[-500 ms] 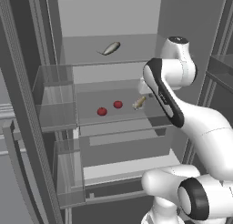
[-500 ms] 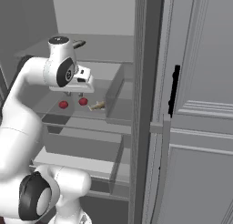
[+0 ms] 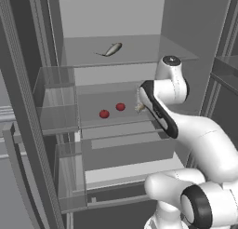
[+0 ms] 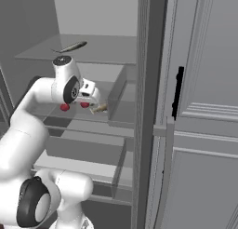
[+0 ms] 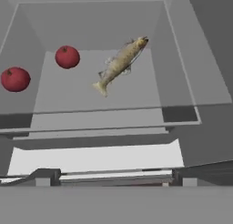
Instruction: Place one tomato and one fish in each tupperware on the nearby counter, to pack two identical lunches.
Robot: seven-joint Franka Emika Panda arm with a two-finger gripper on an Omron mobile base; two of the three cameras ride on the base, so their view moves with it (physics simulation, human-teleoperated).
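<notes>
Two red tomatoes (image 3: 104, 114) (image 3: 120, 106) lie on the middle glass shelf of the open fridge, at the upper left of the hand view (image 5: 67, 56) (image 5: 15, 78). A tan-grey fish (image 5: 120, 63) lies slantwise on the same shelf to their right, nothing touching it. My gripper (image 4: 94, 102) hovers just in front of and above this fish (image 4: 98, 108), open and holding nothing; my forearm largely hides it in the left base view. Another fish (image 3: 112, 49) lies on the top shelf. The tupperware and the counter are out of view.
An open drawer (image 3: 125, 151) juts out below the shelf. Clear door bins (image 3: 55, 118) stand at the left. The shelf's glass side wall (image 4: 116, 90) and the fridge's frame (image 4: 144, 107) stand close on the right, beside a grey panelled door with a dark handle (image 4: 178, 90).
My arm has dipped, bringing the hand lower and closer to the fish on the middle shelf. Tomatoes and both fish have stayed put.
</notes>
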